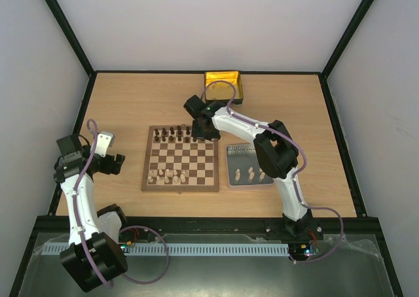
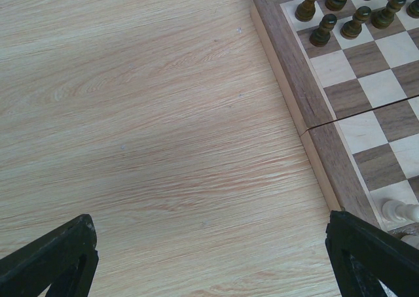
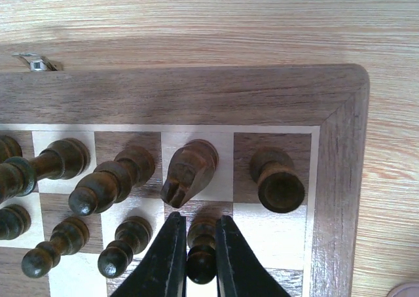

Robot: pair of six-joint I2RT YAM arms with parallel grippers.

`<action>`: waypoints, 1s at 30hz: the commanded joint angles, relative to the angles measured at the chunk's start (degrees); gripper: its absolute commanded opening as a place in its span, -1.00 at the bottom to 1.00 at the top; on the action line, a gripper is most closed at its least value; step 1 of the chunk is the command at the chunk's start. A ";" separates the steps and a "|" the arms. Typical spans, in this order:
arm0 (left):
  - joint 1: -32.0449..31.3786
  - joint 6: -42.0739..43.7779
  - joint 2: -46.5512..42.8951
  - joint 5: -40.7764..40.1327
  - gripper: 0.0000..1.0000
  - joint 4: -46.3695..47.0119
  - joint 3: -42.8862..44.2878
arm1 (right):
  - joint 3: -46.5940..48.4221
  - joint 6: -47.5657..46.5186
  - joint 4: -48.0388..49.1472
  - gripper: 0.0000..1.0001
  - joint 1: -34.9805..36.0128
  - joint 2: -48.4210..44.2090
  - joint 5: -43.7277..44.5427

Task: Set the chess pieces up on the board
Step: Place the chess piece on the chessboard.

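The board [image 1: 190, 159] lies mid-table. Dark pieces [image 1: 173, 135] stand along its far two rows, and a few cream pieces [image 1: 167, 175] stand near its near edge. My right gripper [image 1: 208, 132] is at the board's far right corner. In the right wrist view the gripper [image 3: 199, 222] is shut on a dark pawn [image 3: 201, 258], upright on the second row in front of the dark knight [image 3: 190, 169] and beside the rook [image 3: 278, 179]. My left gripper [image 1: 118, 163] is open and empty over bare table left of the board [image 2: 327, 146]. Its black fingers [image 2: 52, 258] are wide apart.
A flat grey tray [image 1: 242, 154] right of the board holds a few cream pieces [image 1: 249, 174]. A yellow-gold tin [image 1: 222, 86] stands at the back, behind the right arm. A cream piece [image 2: 400, 211] shows at the board's near left corner.
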 commanded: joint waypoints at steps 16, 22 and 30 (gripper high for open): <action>0.40 0.75 -0.66 0.83 0.90 -0.65 -0.76 | 2.16 0.59 -0.58 -0.72 0.74 1.48 0.58; 0.40 0.80 -0.44 0.88 0.90 -0.73 -0.70 | 2.46 0.39 -0.89 -0.63 0.72 1.32 0.77; 0.40 0.72 -0.84 0.77 0.90 -0.60 -0.71 | 2.43 0.70 -1.07 -0.60 0.81 -0.30 -0.13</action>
